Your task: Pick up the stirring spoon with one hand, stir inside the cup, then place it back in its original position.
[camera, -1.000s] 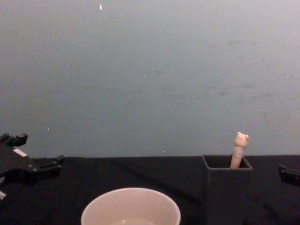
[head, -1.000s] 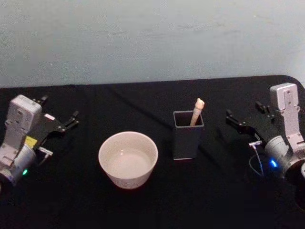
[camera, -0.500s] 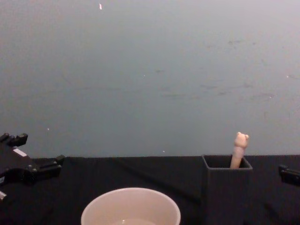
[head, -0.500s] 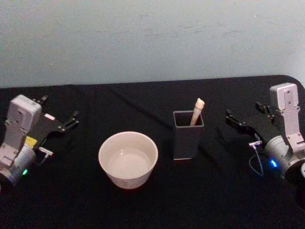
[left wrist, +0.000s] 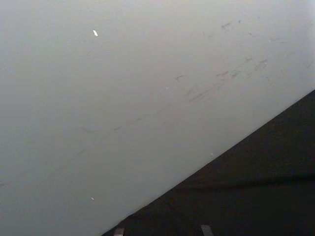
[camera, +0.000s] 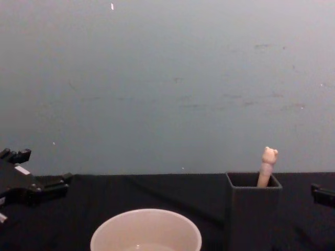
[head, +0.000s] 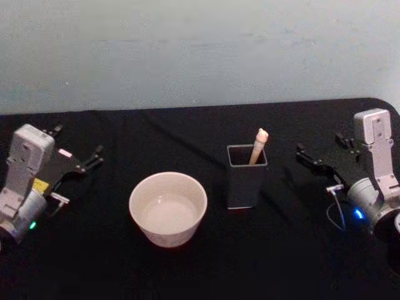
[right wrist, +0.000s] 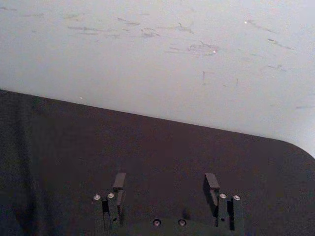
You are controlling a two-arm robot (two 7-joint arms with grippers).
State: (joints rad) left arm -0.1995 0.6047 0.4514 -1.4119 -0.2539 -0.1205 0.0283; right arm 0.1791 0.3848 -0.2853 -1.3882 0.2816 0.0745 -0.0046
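Note:
The stirring spoon (head: 257, 145) stands tilted in a dark grey square holder (head: 246, 181), its bear-head top (camera: 269, 154) sticking out above the rim. Left of the holder sits the wide cream cup (head: 167, 209), whose rim (camera: 146, 230) shows low in the chest view. My left gripper (head: 79, 140) rests open at the table's left side, well away from the cup. On the far right my right gripper (head: 320, 144) is open too, a short way right of the holder. Its two fingers stand apart over bare black cloth in the right wrist view, gripper (right wrist: 165, 182).
A black cloth covers the table (head: 281, 250), and a pale grey-blue wall (camera: 167, 78) stands behind it. The table's back right corner (right wrist: 295, 147) is rounded. Bare cloth lies between each gripper and the cup and holder.

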